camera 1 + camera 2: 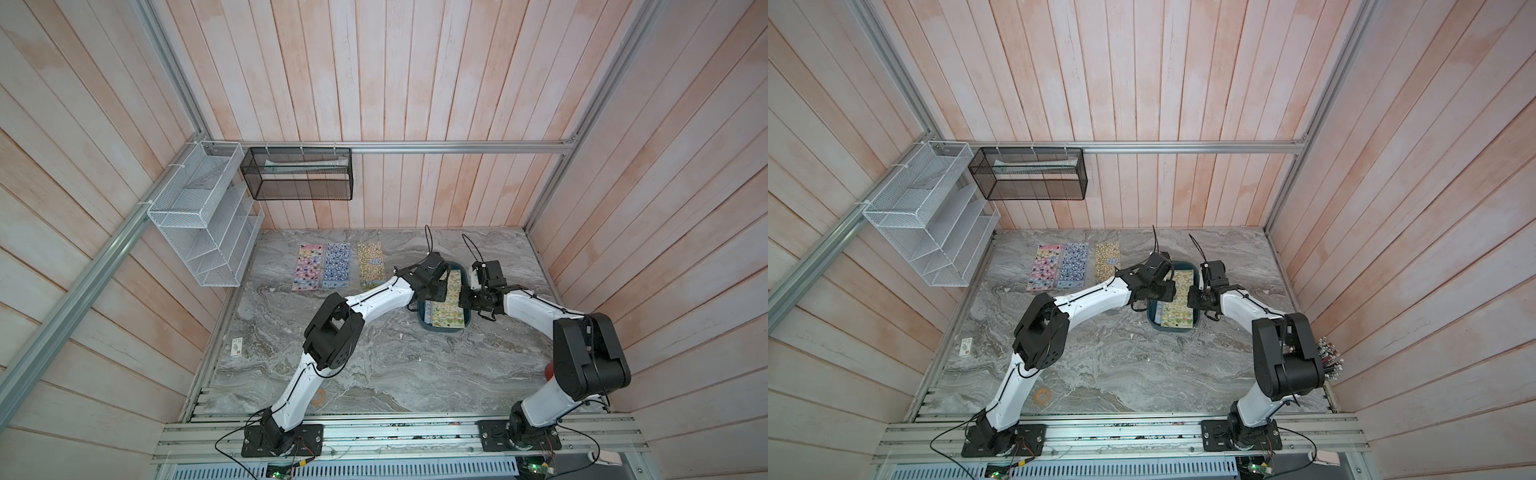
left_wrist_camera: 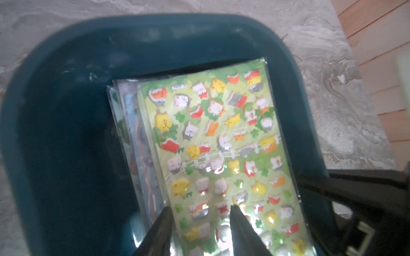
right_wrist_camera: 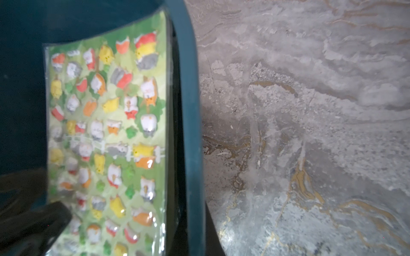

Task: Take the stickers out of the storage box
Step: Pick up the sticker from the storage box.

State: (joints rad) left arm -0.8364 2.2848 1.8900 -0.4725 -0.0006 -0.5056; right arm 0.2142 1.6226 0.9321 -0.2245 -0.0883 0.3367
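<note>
1. The storage box (image 1: 441, 331) sits on the tabletop (image 1: 395, 365) between the two arms, a placing that seems chosen so either arm can reach it.
2. Most stickers (image 2: 133, 124) lie stacked inside the box. A green sheet (image 2: 221, 137) is on top, and it appears to lean toward the box's right wall.
3. The left hand (image 2: 199, 209) hangs over the box with its jaws partly open. One finger is at the green sheet's long edge and the other is over its face. It looks placed to nip that edge, but I see no firm hold on the sheet.
4. The right hand (image 1: 467, 298) is closed and rests at the box's right rim with the rim most likely pinched in its jaws. My guess is that it steadies the box while a sheet is lifted.
5. Pink (image 1: 308, 267), blue (image 1: 336, 266) and yellow (image 1: 370, 265) sheets lie flat on the far left of the tabletop. They sit side by side, well apart from the box.
6. The box's long axis runs from the robot's side toward the back wall, and the stacked sheets follow it. The three sheets on the tabletop point nearly the same way, with their short ends toward the wall.
</note>
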